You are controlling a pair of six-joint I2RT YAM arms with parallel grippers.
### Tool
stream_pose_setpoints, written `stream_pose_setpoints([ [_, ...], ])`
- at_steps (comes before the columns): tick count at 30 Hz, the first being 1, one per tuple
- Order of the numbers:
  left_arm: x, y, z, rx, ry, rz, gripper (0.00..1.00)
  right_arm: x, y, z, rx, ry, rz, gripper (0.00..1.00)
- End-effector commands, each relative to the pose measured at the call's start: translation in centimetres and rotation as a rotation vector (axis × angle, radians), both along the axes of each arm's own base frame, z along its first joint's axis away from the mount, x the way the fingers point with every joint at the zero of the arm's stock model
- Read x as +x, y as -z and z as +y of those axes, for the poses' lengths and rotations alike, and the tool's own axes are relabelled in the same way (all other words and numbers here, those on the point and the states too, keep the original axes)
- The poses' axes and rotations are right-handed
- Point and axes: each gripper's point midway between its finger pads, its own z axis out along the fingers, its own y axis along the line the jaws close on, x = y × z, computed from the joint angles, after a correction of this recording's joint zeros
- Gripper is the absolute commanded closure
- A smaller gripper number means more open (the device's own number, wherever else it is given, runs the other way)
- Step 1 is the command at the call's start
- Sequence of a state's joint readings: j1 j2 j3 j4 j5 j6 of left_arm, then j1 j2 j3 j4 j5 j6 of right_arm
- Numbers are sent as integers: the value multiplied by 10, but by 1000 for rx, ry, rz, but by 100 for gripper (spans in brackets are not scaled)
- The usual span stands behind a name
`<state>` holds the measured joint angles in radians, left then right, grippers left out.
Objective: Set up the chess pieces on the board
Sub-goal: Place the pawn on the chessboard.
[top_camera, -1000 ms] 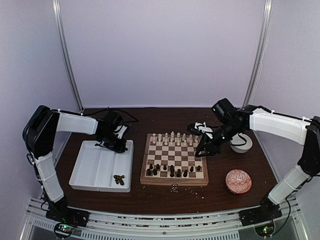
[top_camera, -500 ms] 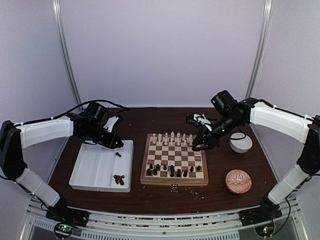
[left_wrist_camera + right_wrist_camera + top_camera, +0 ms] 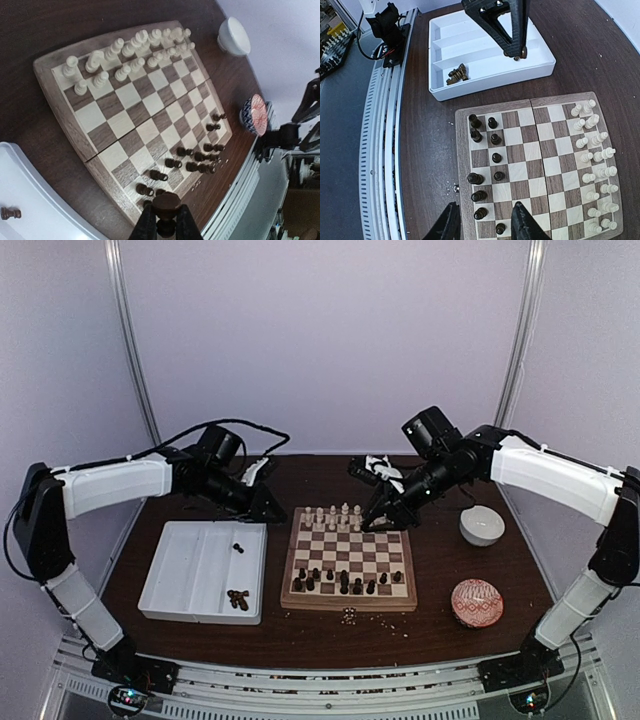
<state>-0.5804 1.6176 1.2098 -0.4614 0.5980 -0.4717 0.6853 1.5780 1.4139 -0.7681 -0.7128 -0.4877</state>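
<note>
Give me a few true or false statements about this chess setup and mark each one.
The left hand grips a dark brown wooden chess piece. True.
The right hand holds a cream piece. False: it is open and empty.
The white divided tray holds several dark pieces. True.
The small wooden checkerboard carries no cream-white pieces. False: cream-white pieces stand on its far rows.

Dark wooden table (image 3: 330, 475) carries: white tray (image 3: 190, 575) (left), the board (image 3: 349, 558) (centre), white bowl (image 3: 481, 526) far right, red-patterned round object (image 3: 476, 602) near right.
</note>
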Motion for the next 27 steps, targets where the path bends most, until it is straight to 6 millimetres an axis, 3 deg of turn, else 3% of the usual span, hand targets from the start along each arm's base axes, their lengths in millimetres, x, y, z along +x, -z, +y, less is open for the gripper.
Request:
stream_pose_setpoints([
  [1, -16, 26, -6, 302, 195, 63, 92, -4, 15, -15, -55, 10, -20, 64],
  [7, 1, 49, -10, 708, 357, -55, 92, -21, 19, -40, -102, -3, -60, 64],
  [10, 11, 57, -12, 830, 402, -81, 92, -31, 21, -52, -114, -18, -80, 64],
  [15, 16, 72, -16, 917, 446, -110, 91, -39, 29, -61, -108, -15, -79, 63],
  [21, 9, 92, -6, 1095, 523, -169, 92, -43, 32, -56, -90, -36, -40, 63],
  [27, 6, 106, -9, 1131, 584, -183, 91, -43, 35, -52, -88, -47, -10, 63],
])
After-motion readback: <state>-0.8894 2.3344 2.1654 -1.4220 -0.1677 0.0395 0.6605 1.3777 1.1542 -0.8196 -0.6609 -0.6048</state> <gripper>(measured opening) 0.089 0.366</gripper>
